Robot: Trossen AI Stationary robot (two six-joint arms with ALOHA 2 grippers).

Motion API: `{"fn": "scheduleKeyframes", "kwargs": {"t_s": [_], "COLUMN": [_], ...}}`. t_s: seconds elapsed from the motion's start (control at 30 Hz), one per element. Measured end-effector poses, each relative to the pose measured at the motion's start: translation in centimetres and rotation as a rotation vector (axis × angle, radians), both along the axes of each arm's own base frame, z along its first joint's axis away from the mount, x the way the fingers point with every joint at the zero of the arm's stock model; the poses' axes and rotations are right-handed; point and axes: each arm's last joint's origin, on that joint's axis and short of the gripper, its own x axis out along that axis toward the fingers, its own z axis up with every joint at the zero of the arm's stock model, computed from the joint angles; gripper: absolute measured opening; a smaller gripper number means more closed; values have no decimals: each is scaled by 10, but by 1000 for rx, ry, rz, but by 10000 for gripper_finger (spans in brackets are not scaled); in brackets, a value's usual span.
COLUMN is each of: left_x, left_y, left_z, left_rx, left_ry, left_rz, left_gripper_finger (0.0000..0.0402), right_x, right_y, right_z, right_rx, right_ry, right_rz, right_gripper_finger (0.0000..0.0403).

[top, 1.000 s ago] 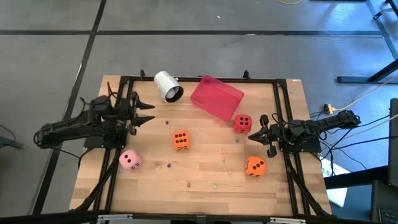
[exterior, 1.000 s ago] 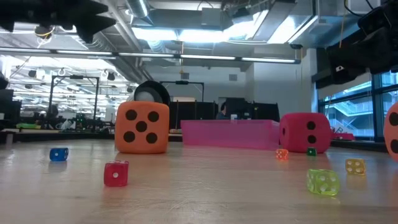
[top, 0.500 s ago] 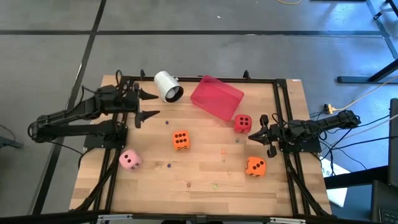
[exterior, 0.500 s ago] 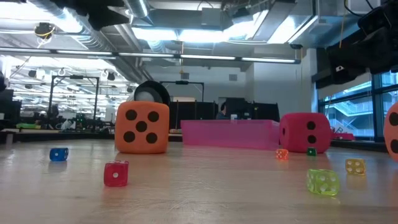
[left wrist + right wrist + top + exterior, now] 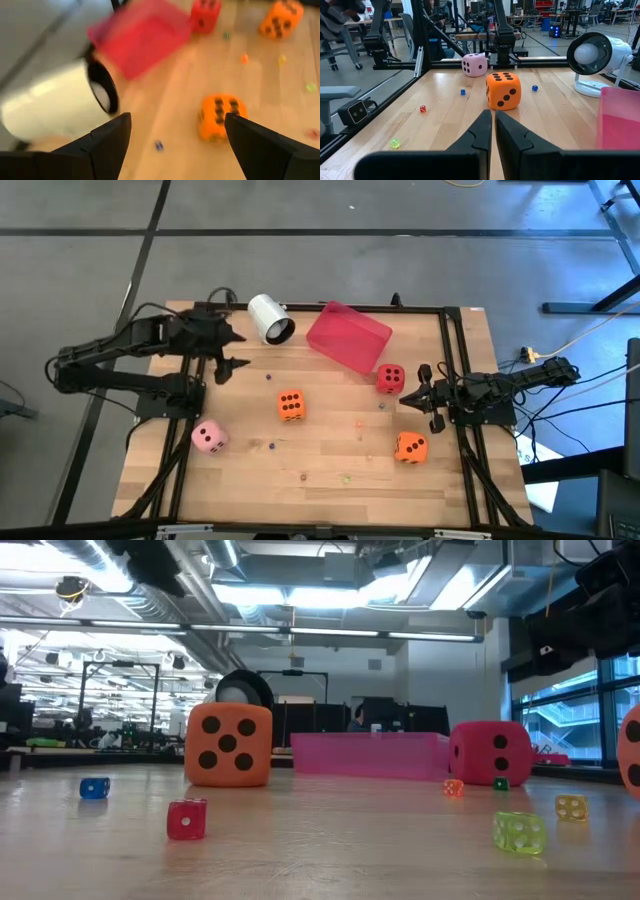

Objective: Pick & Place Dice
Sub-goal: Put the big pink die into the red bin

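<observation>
Left gripper (image 5: 232, 350) near the lamp at the desk's (image 5: 330, 460) far left, fingers spread, empty. Right gripper (image 5: 422, 396) at the right edge, fingers pressed together, just beside the red die (image 5: 390, 378). One orange die (image 5: 291, 405) mid-desk, another (image 5: 410, 447) near right, pink die (image 5: 209, 437) near left. Tray (image 5: 347, 336) behind the red die.

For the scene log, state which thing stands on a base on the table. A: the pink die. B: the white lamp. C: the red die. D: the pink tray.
B: the white lamp stands on its base with its dark open mouth facing sideways toward the table's middle, close by the left gripper, whose fingers are spread open.
</observation>
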Motion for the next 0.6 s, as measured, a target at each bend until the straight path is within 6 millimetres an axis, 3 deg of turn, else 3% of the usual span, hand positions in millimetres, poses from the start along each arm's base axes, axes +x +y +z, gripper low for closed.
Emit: {"fn": "scheduleKeyframes", "kwargs": {"t_s": [0.23,0.6], "left_x": [-1,21], "left_y": [-16,-36], "left_z": [-19,-33], "left_rx": [-167,-269], "left_ry": [204,308], "left_rz": [19,57], "left_gripper_finger": [318,318], "right_x": [0,0], "right_y": [0,0], "right_z": [0,0], "right_rx": [0,0], "right_ry": [0,0], "right_rz": [0,0], "right_gripper_finger": [25,25]}}
